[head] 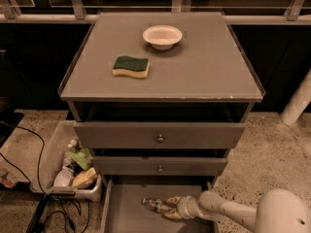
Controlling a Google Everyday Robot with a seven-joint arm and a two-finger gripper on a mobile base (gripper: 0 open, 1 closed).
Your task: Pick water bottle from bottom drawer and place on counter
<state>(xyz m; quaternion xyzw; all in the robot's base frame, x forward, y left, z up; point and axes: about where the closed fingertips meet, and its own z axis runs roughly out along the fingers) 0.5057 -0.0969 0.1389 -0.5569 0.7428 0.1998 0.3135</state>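
The water bottle (154, 205), small and clear with a reddish label, lies on its side on the grey floor of the open bottom drawer (127, 216). My gripper (171, 208) reaches into the drawer from the right, low over the floor, at the bottle's right end and around it. The bottle's left part sticks out past the gripper. The counter (204, 67), the broad grey cabinet top, is above, far from the gripper.
A white bowl (162, 35) and a green-yellow sponge (131, 66) sit on the counter. Two shut drawers with round knobs (160, 138) overhang the bottom drawer. A white bin of clutter (73, 166) and cables lie on the floor at left.
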